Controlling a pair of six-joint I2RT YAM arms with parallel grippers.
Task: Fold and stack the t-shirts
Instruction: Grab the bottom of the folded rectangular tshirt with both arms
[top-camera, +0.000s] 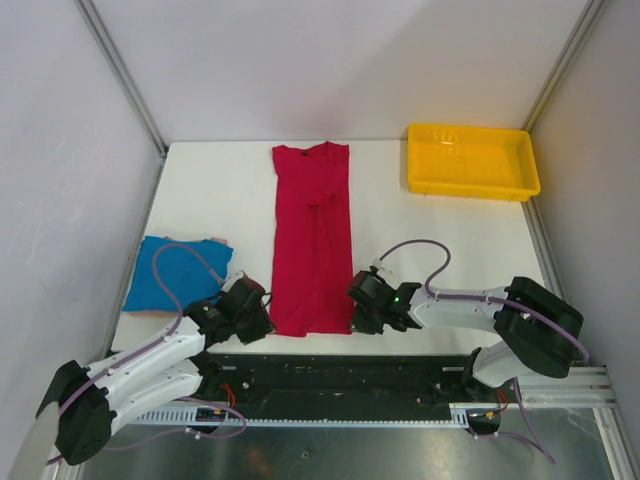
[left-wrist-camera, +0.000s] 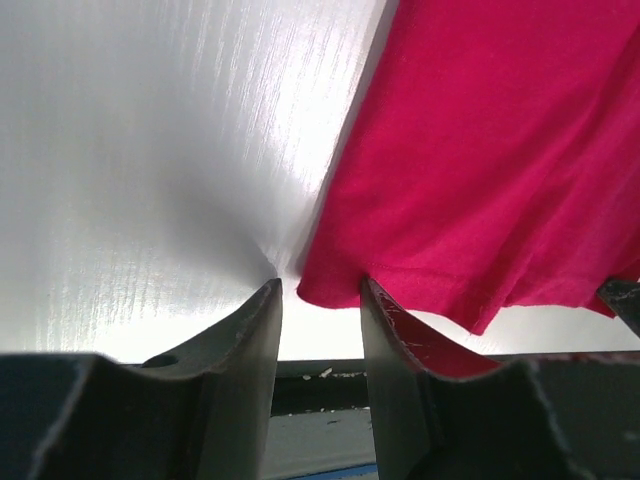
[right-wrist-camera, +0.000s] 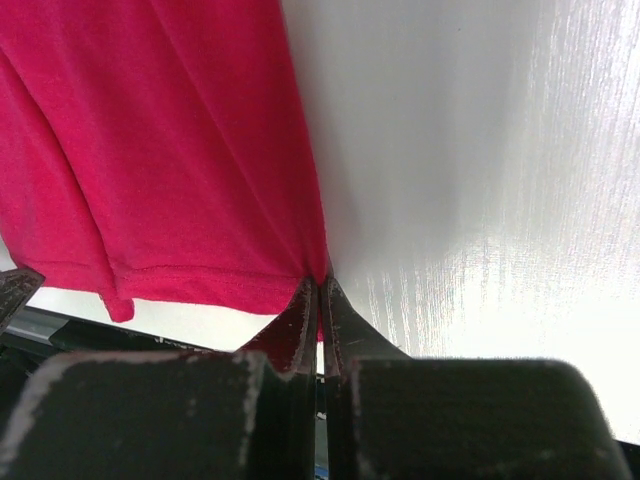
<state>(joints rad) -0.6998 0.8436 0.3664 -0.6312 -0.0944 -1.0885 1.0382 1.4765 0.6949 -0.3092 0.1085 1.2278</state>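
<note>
The crimson red t-shirt (top-camera: 312, 240) lies as a long narrow strip down the middle of the table, collar at the far end. My left gripper (top-camera: 262, 314) stands open at its near left corner; in the left wrist view the hem corner of the red shirt (left-wrist-camera: 480, 170) sits between the spread tips of the gripper (left-wrist-camera: 320, 289). My right gripper (top-camera: 358, 306) is at the near right corner. Its jaws (right-wrist-camera: 320, 284) are pinched together on the hem corner of the red cloth (right-wrist-camera: 150, 150). The blue t-shirt (top-camera: 178, 272) lies flat at the left.
A yellow plastic tray (top-camera: 470, 160) stands at the back right corner. White walls enclose the table on three sides. The table's near edge and a black rail (top-camera: 340, 370) run just below both grippers.
</note>
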